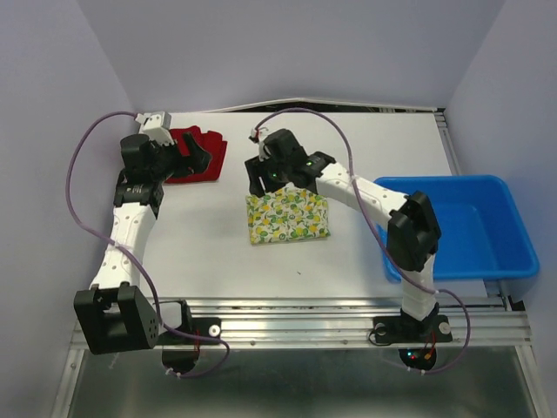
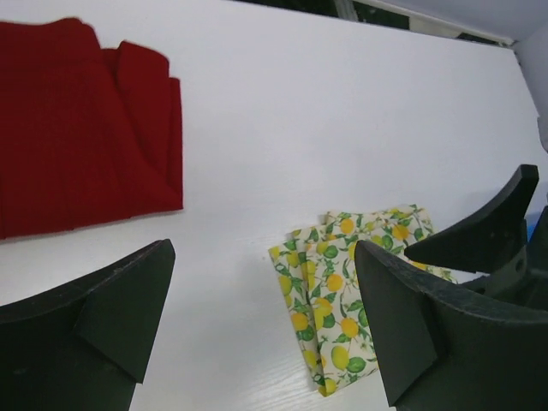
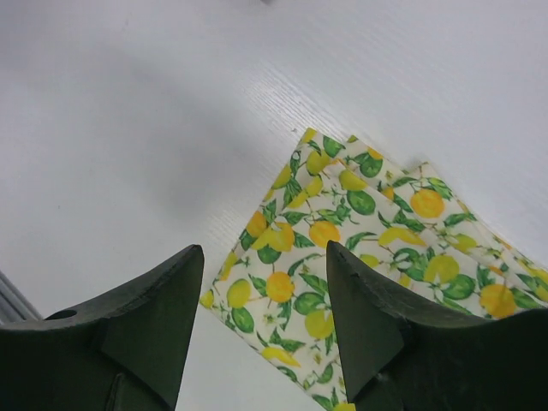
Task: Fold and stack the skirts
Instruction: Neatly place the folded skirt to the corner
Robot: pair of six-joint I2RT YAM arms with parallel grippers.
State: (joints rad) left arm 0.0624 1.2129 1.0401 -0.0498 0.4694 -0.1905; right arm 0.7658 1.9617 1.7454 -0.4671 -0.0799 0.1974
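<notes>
Two open hands (both empty), left hand [image 2: 264, 257] at red skirt [image 2: 86, 128], right hand [image 3: 265, 253] above lemon skirt [image 1: 291, 222], blue bin [image 1: 474, 181] nearby.

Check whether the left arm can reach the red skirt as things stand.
Probably yes: the left gripper hangs open right beside the red skirt, with nothing between them; the lemon skirt lies apart.
</notes>
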